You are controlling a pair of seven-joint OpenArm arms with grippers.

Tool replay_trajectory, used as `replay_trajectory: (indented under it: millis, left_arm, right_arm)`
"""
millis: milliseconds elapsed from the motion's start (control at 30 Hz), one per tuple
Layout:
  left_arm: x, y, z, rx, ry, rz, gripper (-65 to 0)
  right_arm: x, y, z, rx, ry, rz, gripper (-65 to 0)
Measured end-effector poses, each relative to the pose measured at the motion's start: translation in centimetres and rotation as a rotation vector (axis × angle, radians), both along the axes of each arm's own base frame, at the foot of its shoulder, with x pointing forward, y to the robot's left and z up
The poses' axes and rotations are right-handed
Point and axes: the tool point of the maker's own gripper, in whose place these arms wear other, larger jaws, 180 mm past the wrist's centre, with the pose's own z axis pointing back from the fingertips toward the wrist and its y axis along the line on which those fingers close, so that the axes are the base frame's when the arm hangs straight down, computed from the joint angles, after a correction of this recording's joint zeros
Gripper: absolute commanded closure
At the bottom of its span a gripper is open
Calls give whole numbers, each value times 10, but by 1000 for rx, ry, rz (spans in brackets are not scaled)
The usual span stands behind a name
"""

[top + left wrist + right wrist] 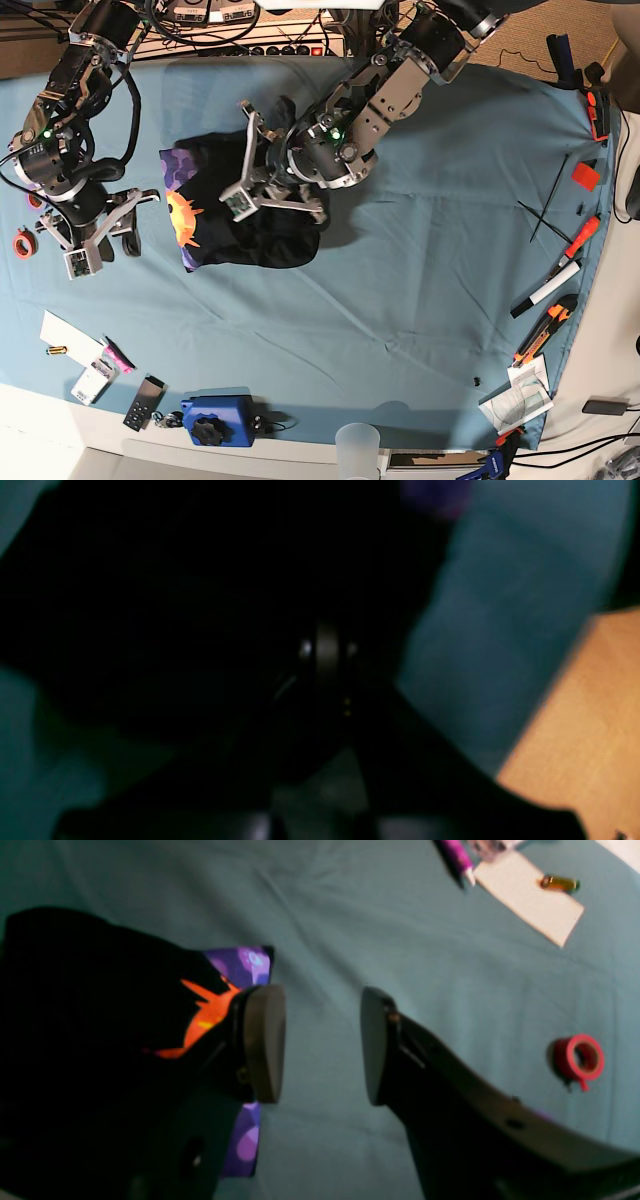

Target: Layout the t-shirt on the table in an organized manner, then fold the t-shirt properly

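The black t-shirt (270,235) lies bunched on the light blue table (420,300), left of centre, with its purple and orange print (180,205) facing up on its left side. My left gripper (245,190) is over the shirt's upper middle. In the blurred left wrist view its pads (327,647) look pressed together in black fabric (150,605). My right gripper (92,245) is open and empty over bare cloth (400,940), just beside the shirt's printed edge (210,1010). In the right wrist view the right gripper (320,1040) shows wide apart pads.
A red tape roll (580,1057), a white card (530,900) and a purple marker (457,855) lie near the right gripper. A blue device (215,420) and a clear cup (358,445) sit at the front edge. Pens and cutters (560,280) lie at the far right.
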Motion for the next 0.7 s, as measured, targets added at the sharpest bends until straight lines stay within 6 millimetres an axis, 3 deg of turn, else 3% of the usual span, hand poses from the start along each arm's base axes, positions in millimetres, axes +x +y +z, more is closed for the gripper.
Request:
replay_trajectory:
  millis: [167, 333, 600, 700]
  left_arm:
    - [-5, 39, -32, 148, 26, 120, 0]
    - [-11, 48, -35, 159, 21, 172, 0]
    - [-20, 63, -29, 220, 45, 183, 0]
    - [-8, 53, 9, 106, -63, 194, 0]
  right_arm:
    - [-5, -4, -46, 59, 131, 29, -249]
    - [-11, 20, -80, 265, 199, 128, -249]
    - [0, 21, -71, 294, 164, 133, -249]
    - [11, 24, -58, 311, 123, 147, -249]
